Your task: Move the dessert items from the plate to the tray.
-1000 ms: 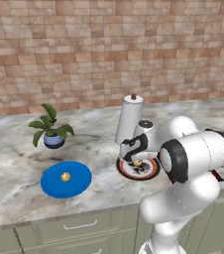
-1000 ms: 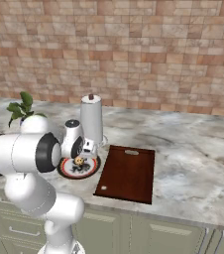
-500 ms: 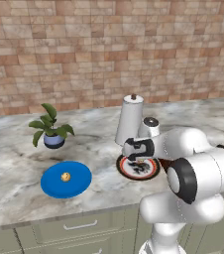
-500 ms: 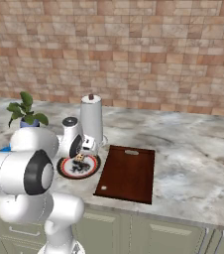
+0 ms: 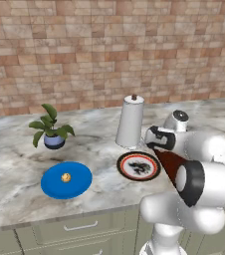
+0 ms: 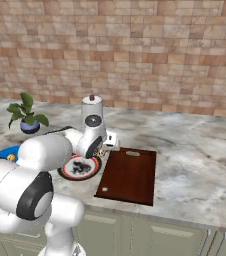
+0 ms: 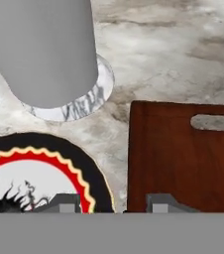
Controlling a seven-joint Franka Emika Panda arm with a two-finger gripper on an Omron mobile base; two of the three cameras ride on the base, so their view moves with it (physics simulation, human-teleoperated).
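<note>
The arm (image 5: 204,169) is built of glossy white rounded shells, bulbous at the joints. Each joint ends in a white cap ringed with a thick black band. The gripper (image 7: 114,202) shows two small grey, blocky fingertips (image 7: 64,202).

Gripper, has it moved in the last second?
Yes. The gripper has shifted off the patterned plate middle toward the tray, now over the plate's edge.
</note>
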